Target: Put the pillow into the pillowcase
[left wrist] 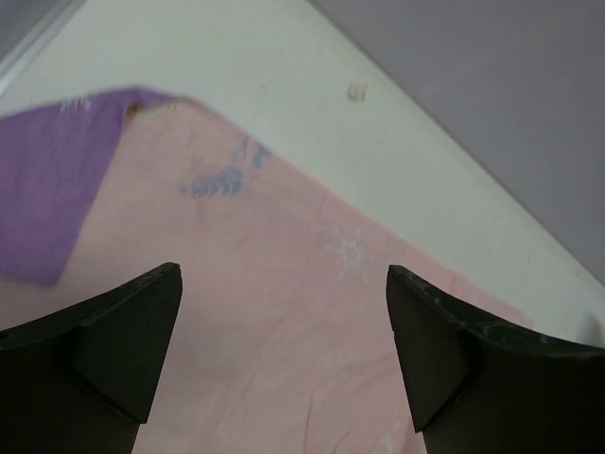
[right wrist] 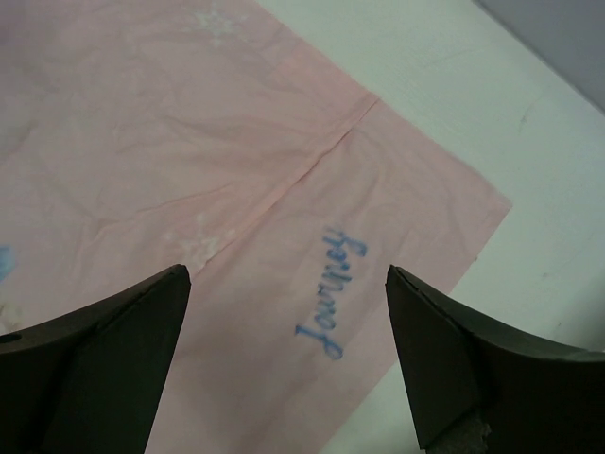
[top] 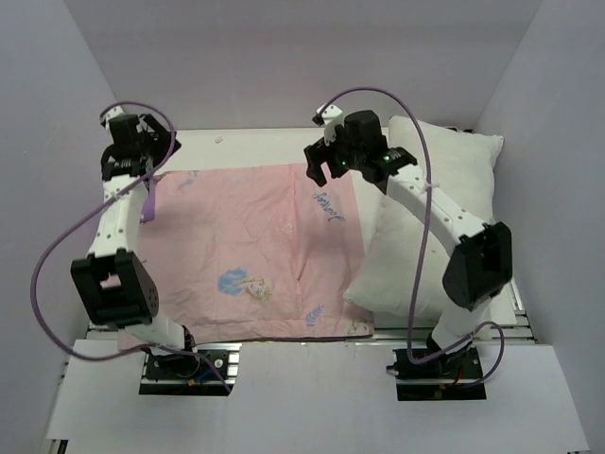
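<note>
1. White surface [top: 255, 140], boxed by pale lilac walls [top: 284, 57]; two arms stand at its near edge.
2. Pillowcase [top: 255, 236]: spread flat, pink face up, over the left and middle of the surface. Its purple face [left wrist: 47, 189] shows only at the turned-over far-left corner.
3. Pillow [top: 468, 165]: plump, lying along the right edge of the surface from the far-right corner toward the near edge. Its left side meets the pillowcase's right edge; not yet inside.
4. Left jaws: spread wide, empty, hovering over the pillowcase's far-left corner.
5. Right jaws: spread wide, empty, above the pillowcase's far-right corner, by the blue lettering [right wrist: 331, 293] and a stitched hem line [right wrist: 302, 161].
6. Handling note: the hem suggests the mouth faces the pillow. Pinch the top layer alone at that edge and lift it so the mouth gapes; catching both layers would likely hold it closed.
</note>
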Controlling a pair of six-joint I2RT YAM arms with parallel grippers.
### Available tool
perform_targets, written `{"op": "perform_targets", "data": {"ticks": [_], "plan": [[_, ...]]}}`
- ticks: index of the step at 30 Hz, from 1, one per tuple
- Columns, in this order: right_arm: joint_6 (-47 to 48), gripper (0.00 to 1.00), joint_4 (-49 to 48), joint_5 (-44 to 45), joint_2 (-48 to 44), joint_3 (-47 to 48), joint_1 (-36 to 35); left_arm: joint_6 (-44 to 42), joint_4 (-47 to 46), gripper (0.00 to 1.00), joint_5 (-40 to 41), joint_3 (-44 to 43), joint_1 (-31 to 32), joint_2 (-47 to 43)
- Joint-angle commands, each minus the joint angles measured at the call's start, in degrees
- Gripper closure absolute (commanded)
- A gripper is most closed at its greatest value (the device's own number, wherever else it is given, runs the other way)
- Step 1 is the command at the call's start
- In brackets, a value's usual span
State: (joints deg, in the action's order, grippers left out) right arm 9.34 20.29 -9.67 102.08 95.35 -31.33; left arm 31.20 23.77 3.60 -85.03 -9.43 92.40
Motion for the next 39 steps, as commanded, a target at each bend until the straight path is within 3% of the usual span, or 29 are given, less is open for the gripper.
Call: {"op": "perform_targets", "data": {"ticks": [1,8,12,20,25,29,30,31,32,33,34,39], "plan": [[-2.6,0.11,1.3,4.2,-5.1,-8.0,-3.8,2.2,3.0,0.02,-4.2,10.7,0.4,-9.9],[-10.7,0.11,3.7,16.9,-19.5,-19.8,-6.4,5.5,5.6,0.02,-8.9,25.5,2.7,-24.6],[-16.6,0.11,22.5,25.2,-25.7,-18.9,-6.4,6.8,5.4,0.02,-12.0,28.0,6.5,-27.8],[-33.7,0.11,46.4,35.9,-41.0,-25.9,-5.1,5.8,7.1,0.02,-10.1,29.3,13.6,-26.0],[-40.8,0.11,51.3,35.3,-44.5,-31.5,-2.6,5.1,6.6,0.02,-9.1,29.2,15.8,-24.7],[-40.5,0.11,47.3,32.0,-40.9,-37.6,-0.1,5.1,7.6,0.02,-8.2,28.5,16.9,-23.5],[-39.6,0.17,45.9,31.1,-40.2,-38.7,0.2,5.1,7.8,0.02,-8.0,28.6,17.0,-23.5],[-37.8,0.41,42.8,29.9,-38.9,-38.7,0.6,5.0,8.0,0.02,-7.7,28.5,17.0,-23.5],[-37.1,0.41,42.8,29.6,-38.3,-38.5,0.7,5.0,8.0,0.02,-7.5,28.6,17.0,-23.5],[-36.2,0.84,40.0,29.0,-37.8,-37.6,0.8,5.1,8.1,0.02,-7.4,28.6,17.1,-23.7],[-34.5,1.0,38.5,28.2,-37.6,-34.9,0.8,5.1,8.3,0.02,-7.3,28.4,17.1,-23.8],[-29.1,1.0,28.7,26.4,-37.5,-22.2,0.8,4.6,8.7,0.02,-6.4,27.7,17.1,-25.3]]}}
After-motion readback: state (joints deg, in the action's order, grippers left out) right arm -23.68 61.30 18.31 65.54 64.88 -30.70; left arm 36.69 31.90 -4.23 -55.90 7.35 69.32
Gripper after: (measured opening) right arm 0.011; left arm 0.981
